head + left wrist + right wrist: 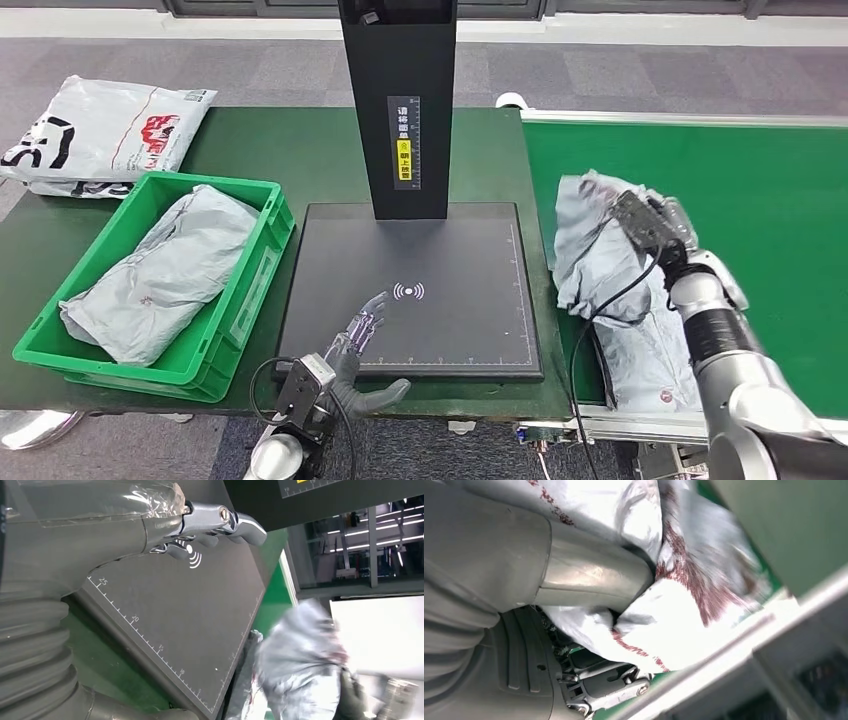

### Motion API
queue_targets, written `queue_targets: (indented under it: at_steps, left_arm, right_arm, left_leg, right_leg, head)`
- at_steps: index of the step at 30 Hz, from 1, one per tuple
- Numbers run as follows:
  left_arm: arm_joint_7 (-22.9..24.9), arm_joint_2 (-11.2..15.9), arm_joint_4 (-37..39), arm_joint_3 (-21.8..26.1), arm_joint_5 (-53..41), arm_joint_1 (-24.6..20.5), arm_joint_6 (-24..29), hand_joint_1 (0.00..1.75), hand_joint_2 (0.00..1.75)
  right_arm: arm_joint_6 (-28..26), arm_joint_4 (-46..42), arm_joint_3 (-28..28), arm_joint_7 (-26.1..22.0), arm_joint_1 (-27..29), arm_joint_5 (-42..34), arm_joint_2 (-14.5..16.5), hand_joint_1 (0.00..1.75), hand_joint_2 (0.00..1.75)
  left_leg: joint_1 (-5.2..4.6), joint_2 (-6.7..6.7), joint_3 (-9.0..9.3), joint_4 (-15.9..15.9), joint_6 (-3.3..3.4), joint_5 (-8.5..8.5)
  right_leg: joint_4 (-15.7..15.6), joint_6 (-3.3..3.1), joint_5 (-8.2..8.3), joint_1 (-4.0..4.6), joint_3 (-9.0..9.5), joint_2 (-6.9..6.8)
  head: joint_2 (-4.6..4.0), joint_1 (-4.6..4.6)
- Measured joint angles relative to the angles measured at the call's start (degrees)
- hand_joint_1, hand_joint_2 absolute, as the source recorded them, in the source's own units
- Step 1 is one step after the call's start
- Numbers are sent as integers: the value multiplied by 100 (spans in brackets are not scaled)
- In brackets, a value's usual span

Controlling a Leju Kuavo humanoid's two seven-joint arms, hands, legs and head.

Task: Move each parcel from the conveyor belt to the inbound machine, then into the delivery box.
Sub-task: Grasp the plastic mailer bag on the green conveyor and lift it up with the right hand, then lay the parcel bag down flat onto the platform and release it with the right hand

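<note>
On belt (pixel 760 180), right hand (pixel 655 225) grips grey parcel (pixel 600 250), not yet scanned; one parcel (pixel 165 270) in crate (pixel 250 300) already; left hand (pixel 360 335) spread, empty, over scanner (pixel 450 320).

The dark green table (pixel 300 160) carries a green crate (pixel 250 300), the scanner base (pixel 450 330) and white bags (pixel 100 135).

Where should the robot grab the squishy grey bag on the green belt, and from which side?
Probably the bunched-up top fold of the grey parcel, coming from above on the belt side. It is soft and crumpled, so a raised fold gives fingers something to close around. The right hand already grips there.
</note>
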Motion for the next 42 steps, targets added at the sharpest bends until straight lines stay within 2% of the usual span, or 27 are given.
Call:
queue_targets:
  at_steps: [7, 20, 24, 29, 37, 42]
  left_arm:
    - [57, -8, -185, 6, -74, 68, 14, 0, 175]
    - [69, -18, -294, 7, -113, 91, 50, 0, 175]
    - [82, -23, -317, 7, -119, 92, 62, 0, 175]
    - [84, -28, -331, 7, -121, 90, 74, 0, 175]
    - [88, -107, -433, 7, -114, 100, 82, 0, 175]
    - [101, -120, -479, 7, -113, 132, 82, 0, 175]
  right_arm:
    - [-37, -243, -616, -31, -183, -156, -11, 175, 175]
    - [-98, -301, -706, -25, -202, -195, -11, 175, 175]
    - [-121, -298, -708, 122, -275, -250, 56, 175, 175]
    - [-138, -205, -708, 315, -474, -53, 495, 175, 175]
    - [-26, -24, -605, 429, -664, 241, 1670, 175, 175]
    - [1, 12, -505, 464, -706, 201, 1998, 175, 175]
  left_leg:
    - [-1, -1, -2, 0, 1, 0]
    - [-1, 0, -3, 0, 0, 0]
    - [-1, 1, -6, 0, 0, 0]
    - [2, 14, -1, -3, -3, 2]
    - [9, 21, 3, -6, -12, 8]
    - [8, -10, -5, -5, -14, 12]
  right_leg:
    - [0, 0, 0, -1, 0, -2]
    - [0, 0, 0, -1, 0, -1]
    - [0, 0, 0, -1, 0, 0]
    - [4, -1, 1, 2, -3, 15]
    - [10, -8, 0, 9, -9, 21]
    - [10, -9, -2, 7, -6, -7]
  head:
    - [0, 0]
    - [0, 0]
    - [0, 0]
    - [0, 0]
    - [0, -1]
    - [0, -1]
